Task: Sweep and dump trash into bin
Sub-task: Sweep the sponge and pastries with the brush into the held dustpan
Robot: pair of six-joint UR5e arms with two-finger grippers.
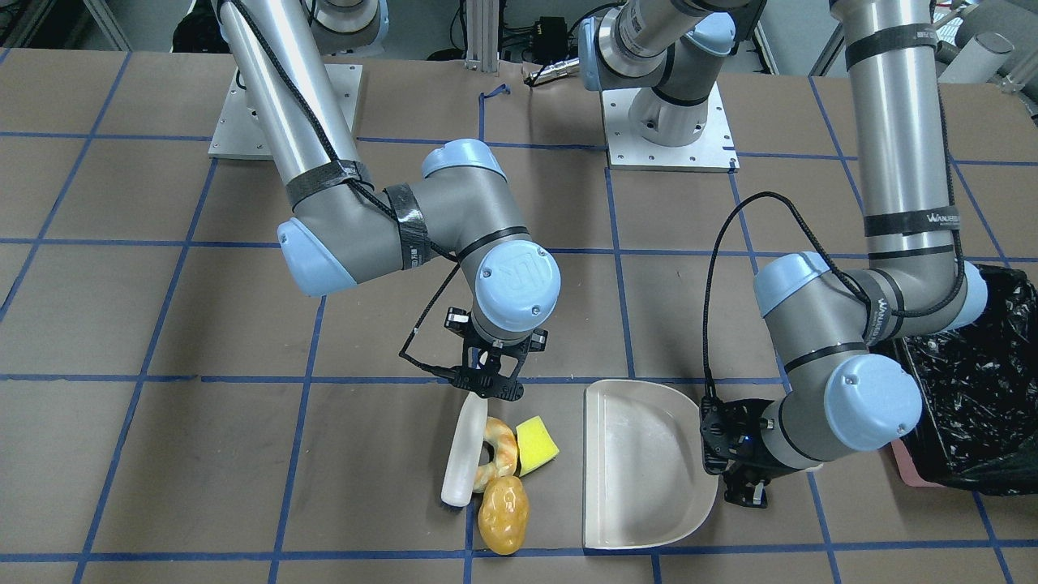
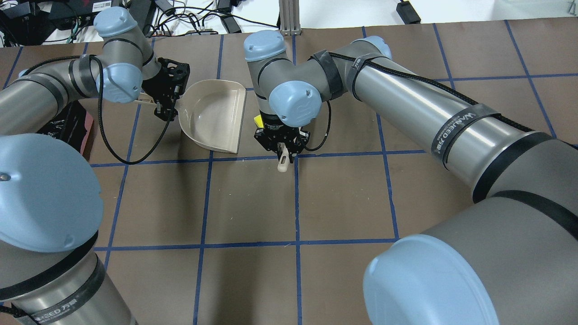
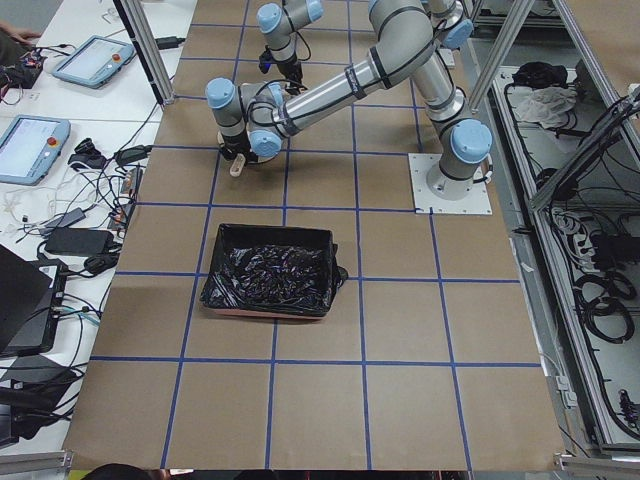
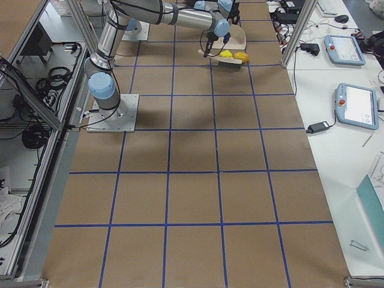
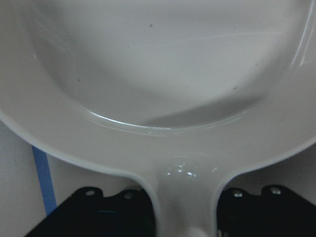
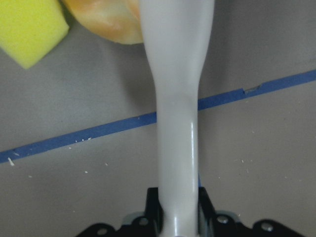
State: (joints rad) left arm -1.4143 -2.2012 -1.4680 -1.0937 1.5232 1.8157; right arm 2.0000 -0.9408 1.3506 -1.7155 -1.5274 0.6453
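Note:
The trash lies together on the table: a yellow sponge block (image 1: pixel 537 444), a tan curved bread-like piece (image 1: pixel 503 453) and a golden-brown potato-shaped lump (image 1: pixel 503 515). My right gripper (image 1: pixel 489 388) is shut on the handle of a white brush (image 1: pixel 464 454), which lies against the bread piece on the side away from the dustpan. My left gripper (image 1: pixel 748 477) is shut on the handle of the cream dustpan (image 1: pixel 641 462), whose open edge faces the trash a short gap away. The dustpan (image 5: pixel 163 64) is empty. The bin (image 1: pixel 977 381), pink with a black bag, stands behind my left arm.
The table is brown paper with a blue tape grid (image 2: pixel 295 198). The arm bases (image 1: pixel 669 130) stand at the table's back edge. The bin (image 3: pixel 270 272) sits toward the table's left end. Tablets and cables (image 3: pixel 60 140) lie off the table's far side.

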